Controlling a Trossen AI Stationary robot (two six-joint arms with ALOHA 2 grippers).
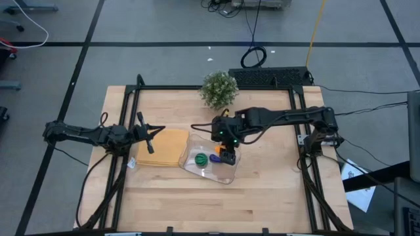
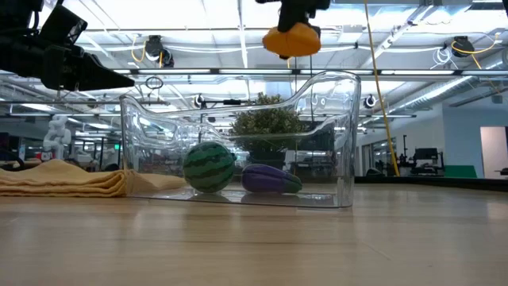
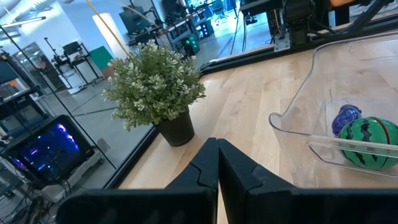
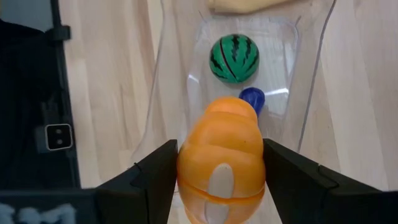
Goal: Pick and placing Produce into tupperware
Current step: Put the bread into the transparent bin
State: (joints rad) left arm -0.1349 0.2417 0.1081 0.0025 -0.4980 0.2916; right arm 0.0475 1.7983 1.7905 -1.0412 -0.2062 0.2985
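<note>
Above the tupperware (image 2: 238, 151) near the tabletop's middle, the right gripper (image 4: 217, 171) clamps the orange piece (image 4: 219, 162), which released so high could bounce out.

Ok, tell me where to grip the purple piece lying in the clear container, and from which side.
Probably from straight above: the purple piece lies flat on the tupperware floor, whose walls block any sideways approach. Close the fingers across its narrow middle, clear of the green melon beside it.
</note>
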